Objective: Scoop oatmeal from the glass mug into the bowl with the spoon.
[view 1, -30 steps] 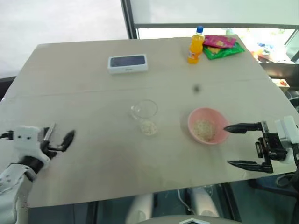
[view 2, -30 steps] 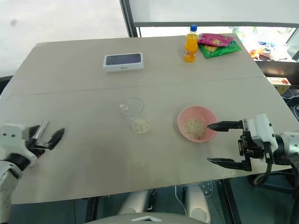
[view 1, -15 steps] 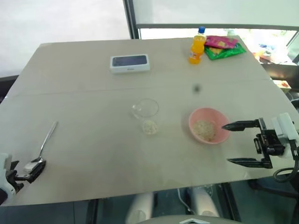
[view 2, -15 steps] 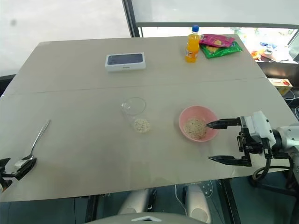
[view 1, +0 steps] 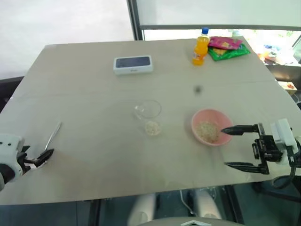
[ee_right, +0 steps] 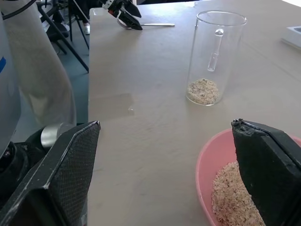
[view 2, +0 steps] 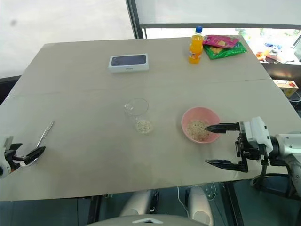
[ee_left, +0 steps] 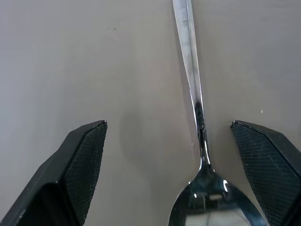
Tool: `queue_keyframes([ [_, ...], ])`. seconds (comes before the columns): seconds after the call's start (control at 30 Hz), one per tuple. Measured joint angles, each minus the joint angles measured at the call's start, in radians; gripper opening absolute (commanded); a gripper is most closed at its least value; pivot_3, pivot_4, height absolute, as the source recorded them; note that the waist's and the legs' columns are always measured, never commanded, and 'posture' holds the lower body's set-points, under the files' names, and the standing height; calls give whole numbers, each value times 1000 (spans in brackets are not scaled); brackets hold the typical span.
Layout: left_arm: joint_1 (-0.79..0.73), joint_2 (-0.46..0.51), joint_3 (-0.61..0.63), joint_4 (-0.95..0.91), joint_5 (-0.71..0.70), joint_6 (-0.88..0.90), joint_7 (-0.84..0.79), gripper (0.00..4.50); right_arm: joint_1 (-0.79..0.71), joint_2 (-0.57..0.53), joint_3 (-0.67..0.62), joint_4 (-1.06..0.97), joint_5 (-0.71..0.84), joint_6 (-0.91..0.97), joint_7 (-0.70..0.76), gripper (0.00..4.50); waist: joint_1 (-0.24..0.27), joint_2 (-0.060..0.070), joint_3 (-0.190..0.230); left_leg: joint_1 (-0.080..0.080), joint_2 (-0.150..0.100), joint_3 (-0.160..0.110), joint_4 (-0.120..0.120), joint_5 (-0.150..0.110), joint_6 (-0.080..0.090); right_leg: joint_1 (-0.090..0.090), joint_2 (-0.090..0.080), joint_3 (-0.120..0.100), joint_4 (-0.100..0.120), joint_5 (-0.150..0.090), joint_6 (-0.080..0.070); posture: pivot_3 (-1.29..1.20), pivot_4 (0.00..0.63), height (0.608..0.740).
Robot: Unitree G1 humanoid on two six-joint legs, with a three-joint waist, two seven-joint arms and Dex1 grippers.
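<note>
The spoon [ee_left: 193, 89] lies flat on the counter [view 1: 94, 94] near its left edge, bowl end toward the robot, handle pointing away. The left gripper [ee_left: 181, 155] stands spread wide with a finger on either side of the spoon's neck and nothing held — a placement that reads as either lining up a pick or having just let go (I cannot say which).

The glass mug [view 1: 148, 115] stands upright mid-counter with a little oatmeal [ee_right: 203, 91] at its bottom, and the pink bowl [view 1: 200, 120] sits to its right, apart from it, already holding a heap of flakes. The right gripper [view 1: 241, 148] hangs beside the bowl's right rim, fingers wide and empty — probably parked there to steady the bowl.
</note>
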Motion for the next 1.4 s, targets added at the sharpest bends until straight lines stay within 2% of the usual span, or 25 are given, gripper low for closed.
queue_keyframes([
  [0.2,-16,14,-42,23,3,14,-63,839,3,2,-1,-15,-2,0,-27,4500,-2,7,-4,1,0,0,0,0,0,0,0,1,0,0,0,0,150,740],
  [0.27,-19,11,-43,23,2,15,-64,57,6,4,-1,-15,-2,0,-36,4500,-4,7,-4,1,1,1,0,0,0,1,1,1,1,0,0,0,150,740],
  [0.6,-47,-91,15,6,-34,-25,4,18,15,10,-13,-14,-3,-5,-33,4500,-1,6,-4,0,0,1,0,0,0,1,0,2,1,0,0,0,150,740],
  [0.73,-119,-134,22,-29,-43,-53,51,18,-47,29,-17,20,-1,19,-100,4500,-2,-2,-2,0,1,0,1,0,0,0,0,1,1,1,-1,0,150,740],
  [0.8,-196,-139,21,-61,-55,-56,76,18,-138,78,-22,67,-7,75,-245,4500,-4,-9,-1,-1,1,0,2,0,-1,0,1,1,1,2,-2,0,150,740],
  [0.93,-384,-125,-19,-169,-70,-46,121,18,-316,124,-26,123,-4,220,-502,4500,-3,-11,0,-3,0,-1,2,1,-2,-2,1,0,0,3,-3,0,150,740],
  [1.07,-636,-130,-143,-256,-86,-13,135,18,-576,234,-21,184,7,385,-782,4500,-5,-12,0,-19,-5,0,4,6,-10,-21,3,3,10,5,-1,0,150,740],
  [1.17,-736,-149,-226,-302,-120,27,107,18,-728,319,-13,191,54,496,-915,4500,-17,-12,0,-21,-5,2,2,7,-10,-26,4,4,9,4,-1,0,150,740],
  [1.27,-812,-184,-309,-336,-155,86,89,18,-870,411,-15,223,112,627,-1067,4500,-41,-12,0,-33,-7,2,6,7,-10,-37,4,4,18,4,-1,0,150,740],
  [1.3,-825,-192,-329,-346,-157,95,88,18,-893,430,-14,228,123,650,-1096,4500,-44,-12,0,-34,-8,2,6,7,-10,-38,4,4,18,4,-1,0,150,740],
  [1.37,-871,-199,-411,-363,-147,117,70,18,-1001,549,-17,287,182,718,-1189,4500,-61,-11,0,-34,-9,3,6,8,-11,-39,4,4,19,4,-1,0,150,740],
  [1.4,-879,-202,-425,-366,-145,119,68,18,-1016,565,-14,293,194,724,-1197,4500,-63,-11,0,-33,-9,3,5,8,-11,-39,5,4,19,4,-1,0,150,740],
])
